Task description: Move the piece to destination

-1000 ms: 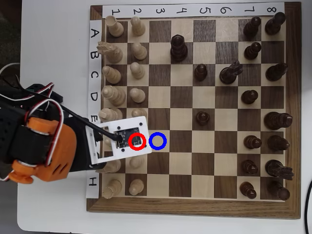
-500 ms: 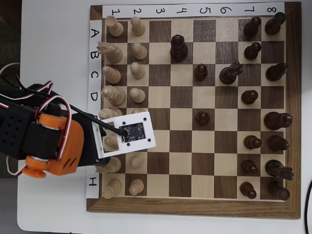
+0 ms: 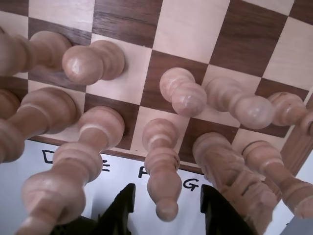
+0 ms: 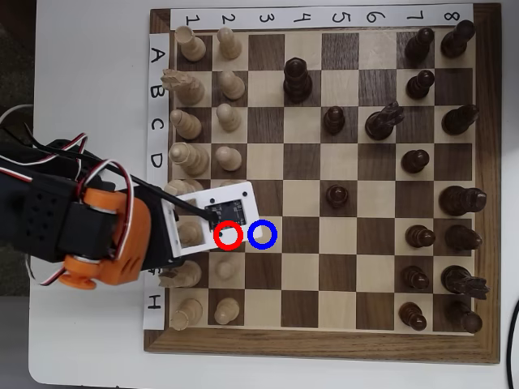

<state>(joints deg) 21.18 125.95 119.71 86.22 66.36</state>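
Note:
In the wrist view the piece [image 3: 183, 92], a pale pawn with a round head, stands on a dark square in the pawn row, between two like pawns. My gripper [image 3: 167, 215] is open at the bottom edge. Its black fingers [image 3: 120, 210] sit on either side of a taller pale back-rank piece [image 3: 161, 171], nearer the camera than the pawn. In the overhead view the arm's white camera mount [image 4: 207, 219] covers the fingers and most of the red-ringed dark square [image 4: 229, 234]. The destination, the blue-ringed light square [image 4: 263, 234], lies just right of it and shows bare wood.
Pale pawns [image 3: 93, 61] [image 3: 242, 103] flank the piece closely, with tall back-rank pieces [image 3: 63, 181] [image 3: 234, 181] crowding the fingers. Dark pieces [image 4: 336, 194] stand further right on the board. The orange and black arm [image 4: 97, 235] reaches in from the left over the white table [image 4: 81, 81].

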